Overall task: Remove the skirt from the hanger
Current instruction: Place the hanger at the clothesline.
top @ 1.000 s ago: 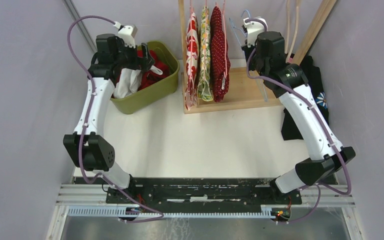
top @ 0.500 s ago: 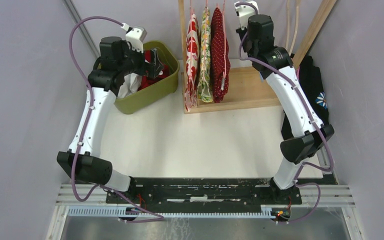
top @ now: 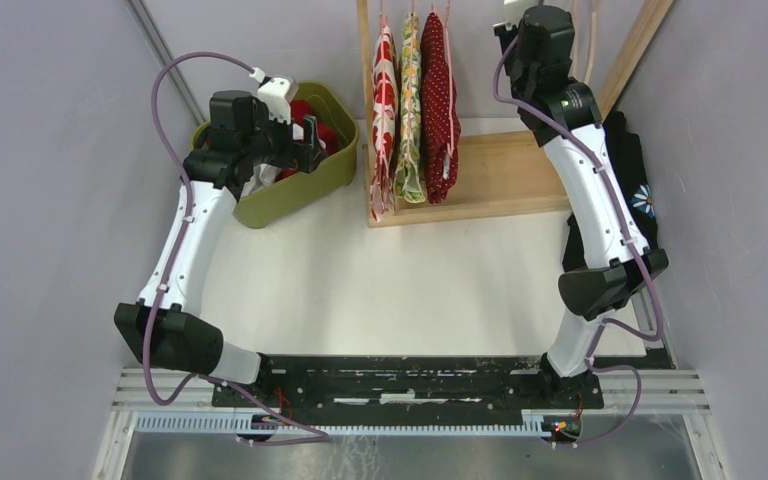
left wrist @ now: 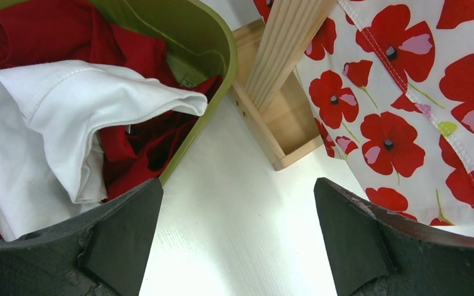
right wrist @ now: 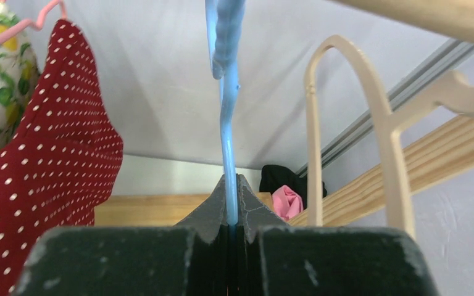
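The blue hanger (right wrist: 227, 92), clamped in the closed right gripper (right wrist: 231, 185) by the far rack (top: 500, 180), looks bare: removal seems done. The left gripper (left wrist: 237, 237) gapes empty beside the green basket (left wrist: 221, 43), whose red garment (left wrist: 123, 55) is probably the skirt.

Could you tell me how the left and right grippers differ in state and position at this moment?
The left gripper stands wide open and holds nothing; the right gripper is shut on a thin blue hanger. The left faces the table between the green basket and the poppy-print garment; the right is raised beside the red dotted garment. Both have dark fingers.
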